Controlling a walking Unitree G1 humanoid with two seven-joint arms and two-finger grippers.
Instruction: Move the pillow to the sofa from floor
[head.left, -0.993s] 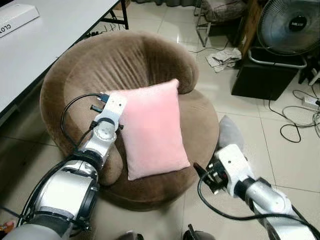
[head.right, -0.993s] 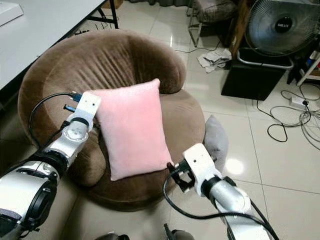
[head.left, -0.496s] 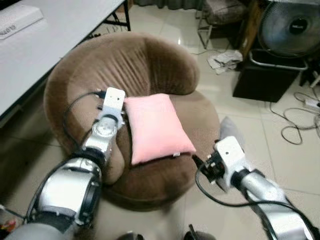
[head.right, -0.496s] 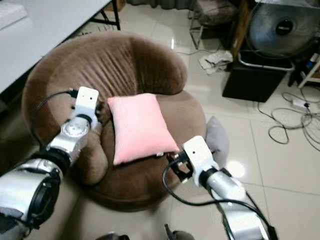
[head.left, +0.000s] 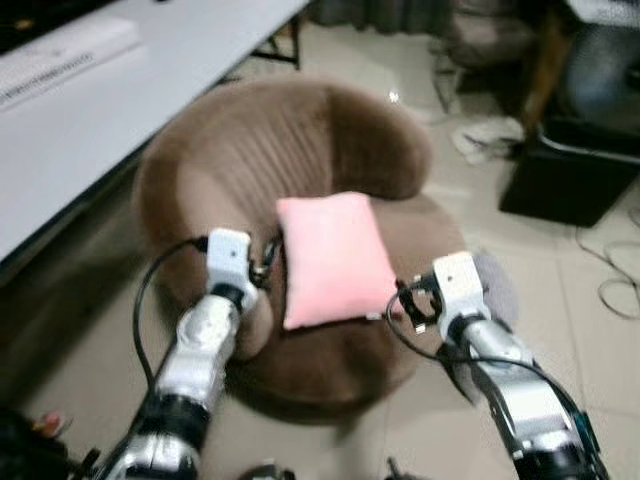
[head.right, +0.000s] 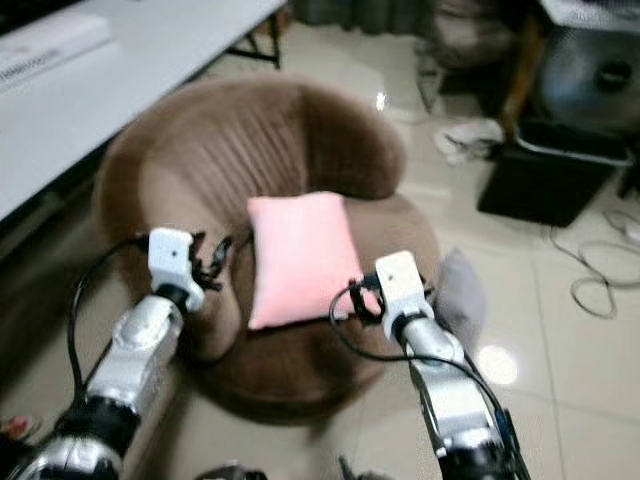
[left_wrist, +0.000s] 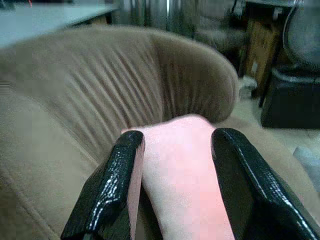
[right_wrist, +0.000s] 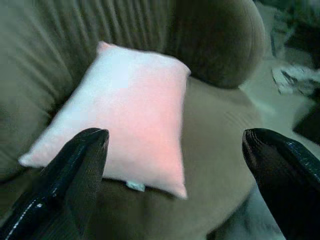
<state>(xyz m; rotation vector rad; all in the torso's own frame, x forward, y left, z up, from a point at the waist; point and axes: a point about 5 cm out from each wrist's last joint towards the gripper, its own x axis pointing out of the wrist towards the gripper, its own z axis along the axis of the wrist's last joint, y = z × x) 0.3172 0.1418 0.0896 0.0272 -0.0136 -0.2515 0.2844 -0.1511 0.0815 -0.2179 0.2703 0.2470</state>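
I see the pink pillow (head.left: 333, 258) on the brown sofa (head.left: 250, 150), both pincers apart, left pincer (head.right: 212, 262), right pincer (head.left: 408, 303), white table (head.left: 90, 110) close by, grey cushion (head.right: 462, 290) on floor

text: we read none | white box (head.left: 60, 62) on the worktop (head.left: 120, 120): we see dark marks, too blurred to read | fan (head.right: 590, 75): we make out a dark hub, its badge unreadable | pillow (right_wrist: 120, 110): we see a small white tag at its edge, no lettering legible
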